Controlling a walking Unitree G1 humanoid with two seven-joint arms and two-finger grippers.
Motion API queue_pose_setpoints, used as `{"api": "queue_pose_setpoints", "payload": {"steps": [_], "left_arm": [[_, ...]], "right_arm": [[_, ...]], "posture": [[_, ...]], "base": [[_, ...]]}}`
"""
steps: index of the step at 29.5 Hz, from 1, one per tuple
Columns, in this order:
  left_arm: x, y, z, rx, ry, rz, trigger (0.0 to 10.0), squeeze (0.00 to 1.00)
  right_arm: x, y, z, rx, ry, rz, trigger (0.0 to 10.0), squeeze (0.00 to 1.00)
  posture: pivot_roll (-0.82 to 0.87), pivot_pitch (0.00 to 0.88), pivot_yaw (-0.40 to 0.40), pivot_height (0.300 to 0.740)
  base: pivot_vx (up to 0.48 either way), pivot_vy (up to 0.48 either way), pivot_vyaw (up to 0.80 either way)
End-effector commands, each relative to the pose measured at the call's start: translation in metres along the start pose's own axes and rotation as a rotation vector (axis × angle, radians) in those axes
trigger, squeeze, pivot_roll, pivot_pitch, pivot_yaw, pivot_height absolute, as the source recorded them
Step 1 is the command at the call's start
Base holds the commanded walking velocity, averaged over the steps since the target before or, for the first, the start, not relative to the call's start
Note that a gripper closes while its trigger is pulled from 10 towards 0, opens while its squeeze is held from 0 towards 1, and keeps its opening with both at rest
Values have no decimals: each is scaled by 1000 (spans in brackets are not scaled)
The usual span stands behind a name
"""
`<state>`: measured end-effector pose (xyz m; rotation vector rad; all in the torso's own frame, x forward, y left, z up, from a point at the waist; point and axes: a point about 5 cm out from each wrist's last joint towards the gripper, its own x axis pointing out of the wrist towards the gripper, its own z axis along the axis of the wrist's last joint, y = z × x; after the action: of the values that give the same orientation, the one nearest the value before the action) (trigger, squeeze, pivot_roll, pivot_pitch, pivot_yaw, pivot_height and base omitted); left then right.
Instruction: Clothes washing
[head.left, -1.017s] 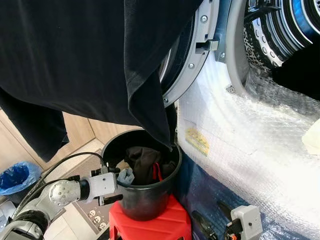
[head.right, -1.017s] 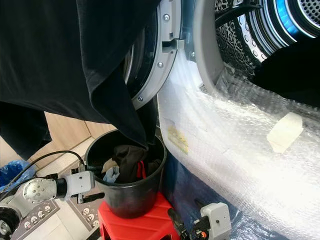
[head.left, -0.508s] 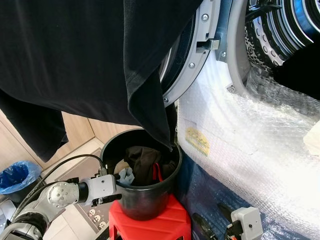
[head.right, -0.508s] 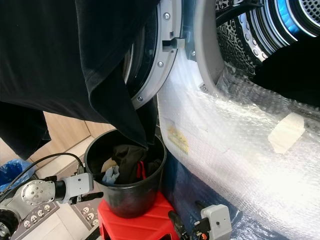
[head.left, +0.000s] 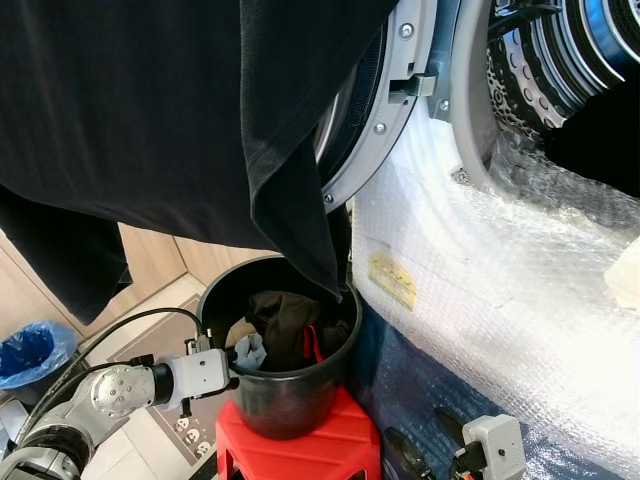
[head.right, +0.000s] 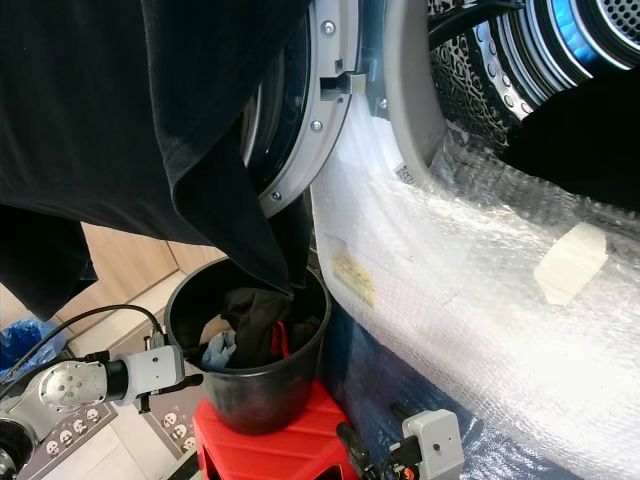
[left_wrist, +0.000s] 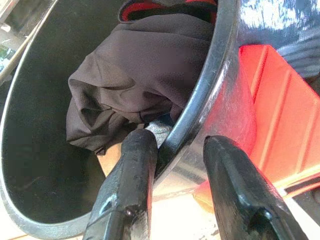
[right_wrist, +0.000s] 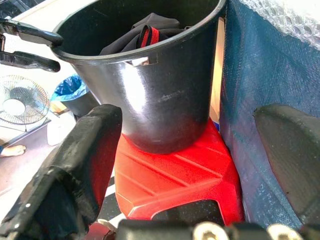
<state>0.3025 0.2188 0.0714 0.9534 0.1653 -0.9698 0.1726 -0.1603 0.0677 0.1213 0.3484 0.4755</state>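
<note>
A black bucket (head.left: 285, 385) of laundry stands on a red stool (head.left: 300, 445) at about 6 o'clock in the head view, just beside the front of a washing machine (head.left: 500, 250) wrapped in bubble wrap. The machine's round door (head.left: 385, 100) hangs open at 12 o'clock, and the drum (head.right: 520, 60) shows at 2 o'clock. A large black garment (head.left: 150, 110) hangs across the upper scene from 9 to 12 o'clock, its lowest corner dipping toward the bucket's mouth. Inside the bucket lie crumpled dark clothes (left_wrist: 135, 80) with a red strip among them. The left gripper (left_wrist: 175, 165) straddles the bucket's rim at its 9 o'clock side, one finger inside against the clothes and one outside the wall, jaws parted around the rim and not clearly pinching it. The right gripper (right_wrist: 195, 145) hangs low at 5 o'clock, fingers spread wide, holding nothing, facing the bucket and stool. The clothes look soft, light and limp, likely to drape and snag on the rim; a bunched fold near the top seems the best place to pinch. The bucket's glossy wall looks stiff and slippery.
</note>
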Motion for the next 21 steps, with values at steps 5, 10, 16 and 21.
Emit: {"api": "queue_pose_setpoints", "payload": {"steps": [5, 10, 16, 21], "left_arm": [[-13, -10, -18, 81, 123, -73, 10000, 0], [-17, -8, -20, 111, 138, -69, 9020, 0], [-17, -6, -20, 131, 138, -60, 0, 0], [-18, -5, -19, 147, 135, -49, 0, 0]], "right_arm": [[-1, 4, 7, -11, -19, 19, 10000, 0], [-1, 3, 8, -13, -20, 22, 10000, 0], [-1, 4, 8, -12, -20, 22, 10000, 0], [-1, 4, 9, -10, -20, 21, 10000, 0]], "posture": [[-190, 96, 40, 740], [-189, 99, 37, 740], [-189, 101, 38, 740], [-189, 104, 38, 740]], "base": [[0, 0, 0], [0, 0, 0], [0, 0, 0], [0, 0, 0]]}}
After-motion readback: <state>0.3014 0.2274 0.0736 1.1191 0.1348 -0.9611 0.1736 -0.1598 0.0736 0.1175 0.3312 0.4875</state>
